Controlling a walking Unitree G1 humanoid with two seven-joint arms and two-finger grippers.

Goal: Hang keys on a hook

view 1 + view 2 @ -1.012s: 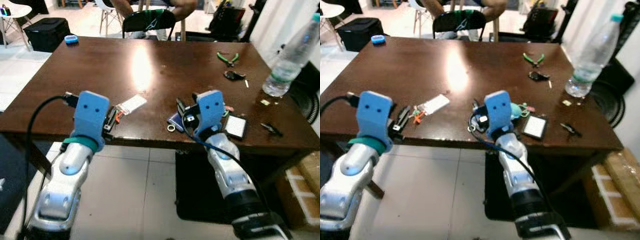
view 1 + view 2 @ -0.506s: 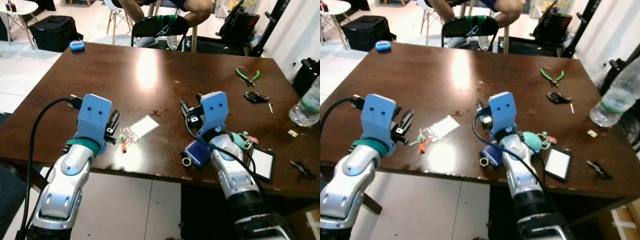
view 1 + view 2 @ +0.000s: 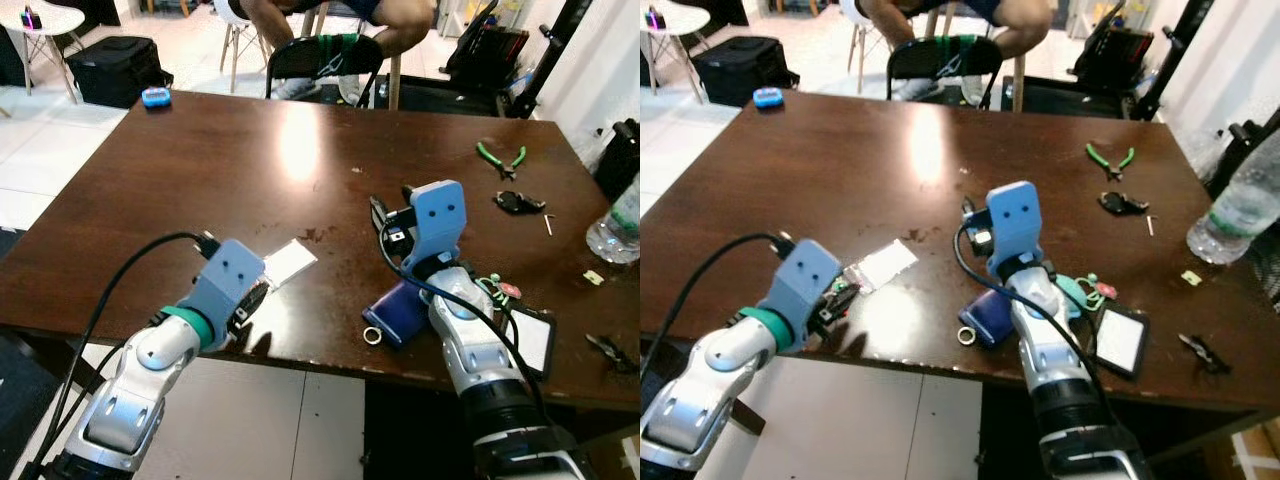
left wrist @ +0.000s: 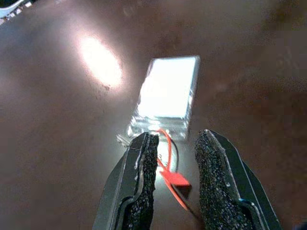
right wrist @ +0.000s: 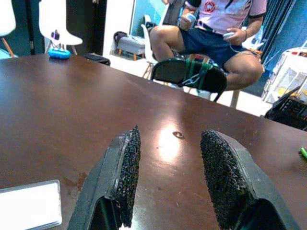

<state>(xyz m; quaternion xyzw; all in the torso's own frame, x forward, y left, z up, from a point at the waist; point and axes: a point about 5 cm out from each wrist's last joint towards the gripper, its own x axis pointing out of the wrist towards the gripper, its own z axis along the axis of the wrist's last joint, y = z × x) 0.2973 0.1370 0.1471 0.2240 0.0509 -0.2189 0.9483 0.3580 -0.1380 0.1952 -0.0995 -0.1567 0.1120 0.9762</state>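
Observation:
The keys lie on the brown table (image 3: 200,170) near its front edge: a white plastic card (image 3: 291,263) with a red tag (image 4: 173,178) and small keys on a ring. My left gripper (image 3: 251,303) tilts down over them. In the left wrist view it (image 4: 175,143) is open, with the red tag lying between the fingers (image 4: 143,165) and the card (image 4: 168,91) just beyond the tips. My right gripper (image 3: 385,222) is held above the table's middle right, open and with nothing in it (image 5: 168,143).
A blue pouch with a metal ring (image 3: 395,312) lies by my right forearm, with a phone (image 3: 533,340) and a teal fob (image 3: 487,290) further right. Green pliers (image 3: 500,155), a black key bunch (image 3: 518,203) and a bottle (image 3: 620,215) stand far right. A person (image 5: 211,33) sits behind a chair (image 3: 322,55).
My left gripper has dropped and tipped forward onto the keys, its fingers now on either side of the red tag. The right gripper has moved forward over the table. The camera shifted slightly.

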